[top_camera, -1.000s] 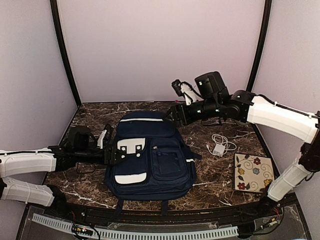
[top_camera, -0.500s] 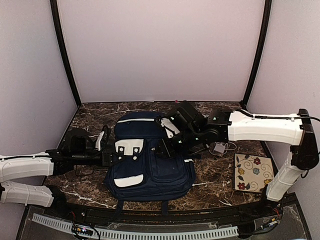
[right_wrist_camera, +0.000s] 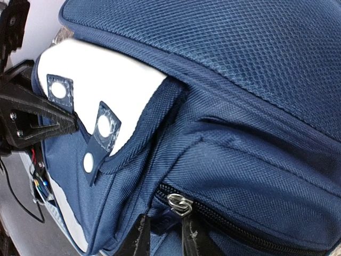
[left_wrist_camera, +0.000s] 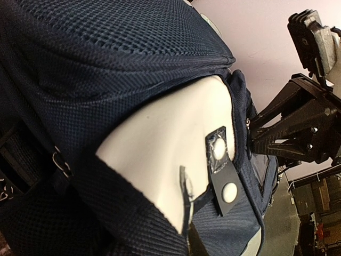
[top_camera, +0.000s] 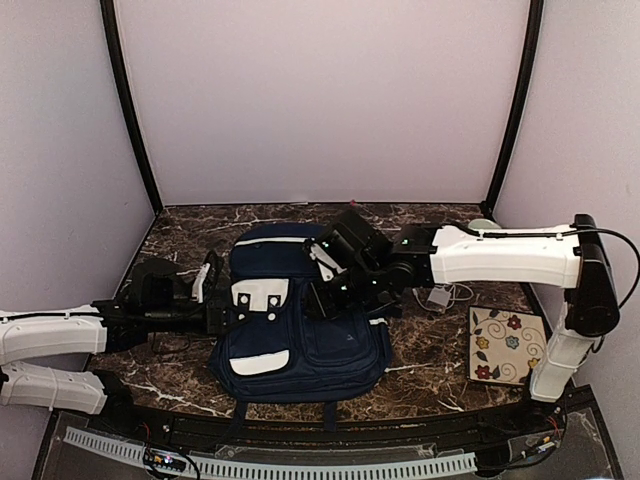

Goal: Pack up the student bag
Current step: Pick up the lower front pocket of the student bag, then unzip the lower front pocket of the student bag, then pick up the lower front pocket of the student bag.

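The student bag (top_camera: pixel 300 340) lies flat at the middle of the dark marbled surface (top_camera: pixel 430 375), its front face up, its rounded top toward the upper part of the overhead frame and 2 dark straps trailing off its lower edge; a pale grey patch (top_camera: pixel 262 295) with 2 snap tabs sits on its upper left front. The left arm reaches in from the left edge of the frame; the left end effector (top_camera: pixel 222 308) is at the bag's left side beside the grey patch, its fingers drawn to a narrow point and pinched on the left snap tab, as the right wrist view shows. The right arm stretches in from the right, across the bag; the right end effector (top_camera: pixel 318 297) is down on the bag's front, right of the patch; in its own view the 2 dark fingers (right_wrist_camera: pixel 139 237) stand narrow at the lower edge of the frame, pinched on the metal zipper pull (right_wrist_camera: pixel 180 201) of a front pocket. A white charger with a coiled cable (top_camera: pixel 440 295) lies right of the bag; a flower-patterned tile (top_camera: pixel 507 345) lies at the lower right, well apart from the bag.
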`<state>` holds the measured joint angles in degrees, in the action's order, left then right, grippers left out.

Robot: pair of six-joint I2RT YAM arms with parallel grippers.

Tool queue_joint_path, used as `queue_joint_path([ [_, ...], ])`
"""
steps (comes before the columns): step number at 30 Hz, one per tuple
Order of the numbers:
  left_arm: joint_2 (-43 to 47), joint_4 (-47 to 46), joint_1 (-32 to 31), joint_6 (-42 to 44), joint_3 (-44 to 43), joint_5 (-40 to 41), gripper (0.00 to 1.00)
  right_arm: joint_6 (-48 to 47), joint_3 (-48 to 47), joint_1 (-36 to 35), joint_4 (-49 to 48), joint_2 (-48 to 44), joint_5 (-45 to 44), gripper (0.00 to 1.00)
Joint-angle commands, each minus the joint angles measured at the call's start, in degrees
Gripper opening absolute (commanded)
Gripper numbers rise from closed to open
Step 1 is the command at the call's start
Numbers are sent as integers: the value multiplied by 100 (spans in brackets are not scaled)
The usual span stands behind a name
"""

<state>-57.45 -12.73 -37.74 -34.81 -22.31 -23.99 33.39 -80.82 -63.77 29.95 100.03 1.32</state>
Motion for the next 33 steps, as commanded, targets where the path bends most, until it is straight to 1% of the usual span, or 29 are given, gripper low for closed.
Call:
queue_joint_path([
  [1, 116, -443, -132, 304, -235, -282, 0, -22, -110, -33, 182, 179, -159, 5],
  [2, 124, -374, -137, 340, -262, -263, 0, -43, -136, -31, 269, 164, -243, 0],
  [5, 228, 44, -134, 524, -377, 116, 0, -122, -88, 4, 527, -27, -614, 0],
  [8, 354, 857, -131, 870, -570, 711, 0, -189, 195, 255, 735, -421, -745, 0],
  [15, 502, 1593, -116, 1396, -778, 1257, 0, -555, 1334, 1127, 1016, -1373, -176, 0],
  [19, 474, 1779, -100, 1580, -861, 1360, 0, -820, 1963, 1598, 1136, -1730, 59, 0],
  [21, 472, 1815, -78, 1636, -874, 1406, 0, -913, 2153, 1746, 1117, -1854, 154, 0],
  [25, 454, 1915, -46, 1714, -939, 1560, 0, -1174, 2099, 1755, 858, -2081, 577, 0],
  [27, 467, 2141, 19, 1752, -1065, 1871, 0, -1315, 2047, 1760, 578, -2236, 772, 6],
  [30, 434, 2557, 341, 1826, -1420, 2378, 0, -1531, 1993, 1761, 115, -2323, 1142, 14],
  [31, 391, 2648, 450, 1847, -1548, 2507, 13, -1617, 1916, 1759, 60, -2280, 1148, 22],
  [33, 279, 2767, 535, 1871, -1794, 2668, 48, -1637, 1733, 1772, 72, -2101, 923, 31],
])
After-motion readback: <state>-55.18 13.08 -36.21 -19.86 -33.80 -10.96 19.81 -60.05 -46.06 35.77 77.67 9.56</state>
